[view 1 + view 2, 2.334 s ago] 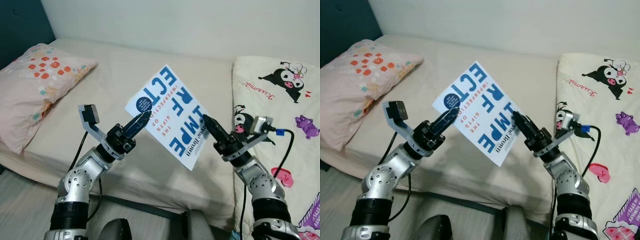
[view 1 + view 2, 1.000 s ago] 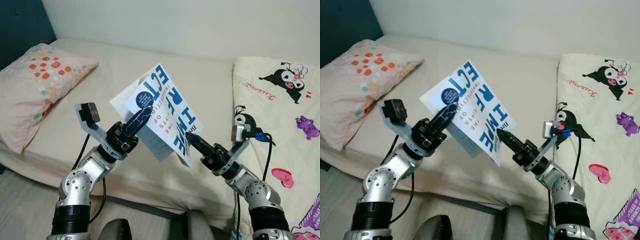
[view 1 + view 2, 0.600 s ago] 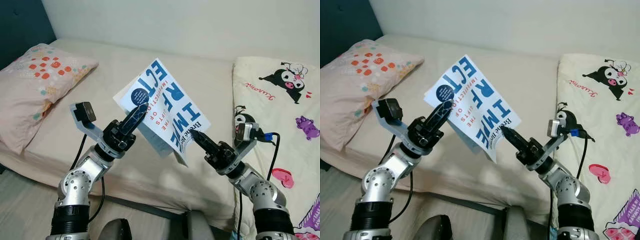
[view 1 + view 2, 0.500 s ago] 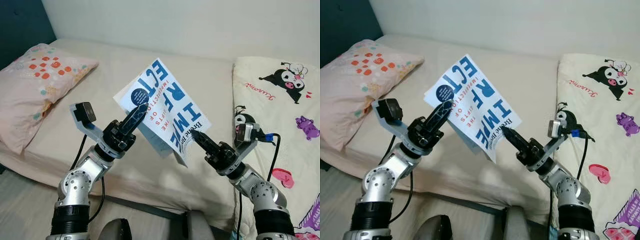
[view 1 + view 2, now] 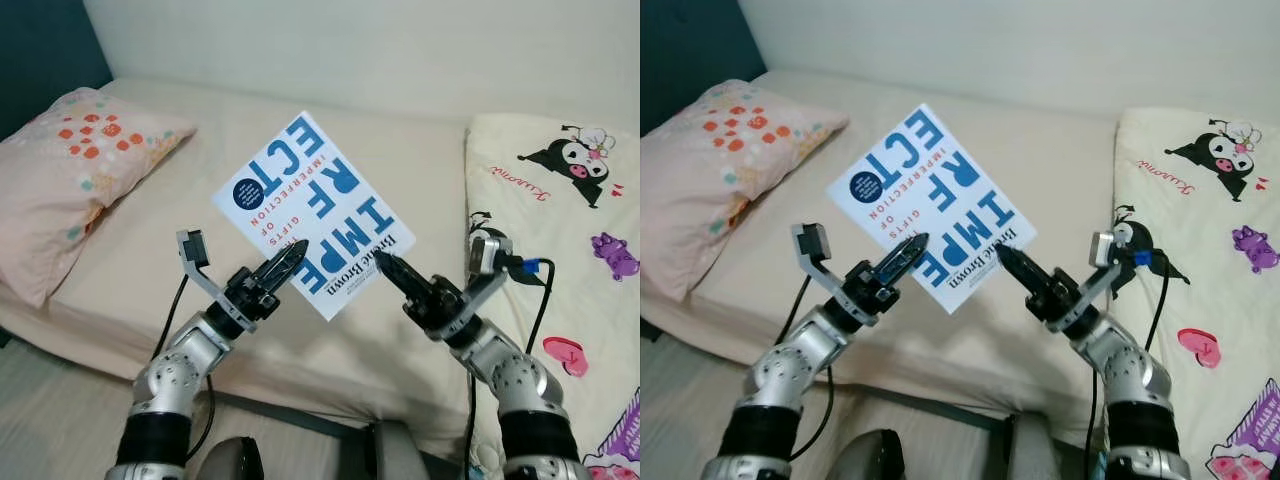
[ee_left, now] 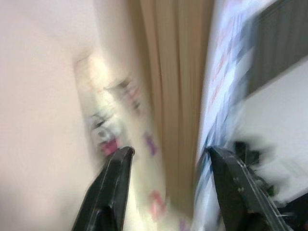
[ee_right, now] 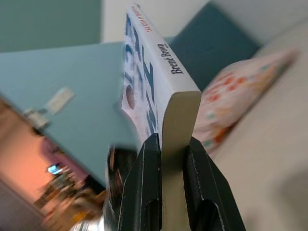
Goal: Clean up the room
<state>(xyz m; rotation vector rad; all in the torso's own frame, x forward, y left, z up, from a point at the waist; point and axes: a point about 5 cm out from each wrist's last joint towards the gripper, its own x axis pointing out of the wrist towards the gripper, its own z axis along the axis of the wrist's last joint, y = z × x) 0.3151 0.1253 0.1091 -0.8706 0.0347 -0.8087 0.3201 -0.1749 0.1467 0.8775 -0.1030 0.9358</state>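
A white paperback book [image 5: 310, 225] with big blue letters and a dark blue circle is held up over the bed, its cover facing me. My right gripper [image 5: 385, 263] is shut on the book's lower right corner; the right wrist view shows its fingers [image 7: 144, 178] pinching the book's [image 7: 144, 82] page edge. My left gripper [image 5: 292, 262] is at the book's lower left edge. In the blurred left wrist view its fingers [image 6: 113, 192] stand open, with the book's cover [image 6: 219, 82] close to one finger.
The beige bed [image 5: 200, 190] spreads under the book. A pink patterned pillow [image 5: 70, 160] lies at its left end before a dark teal headboard [image 5: 40, 40]. A white cartoon-print blanket [image 5: 560, 200] covers the right side. A pale wall runs behind.
The book's loose pages have closed and it now faces me flat, a little higher. My left gripper has let go near the blue circle and dropped to the lower edge. The right grip holds.
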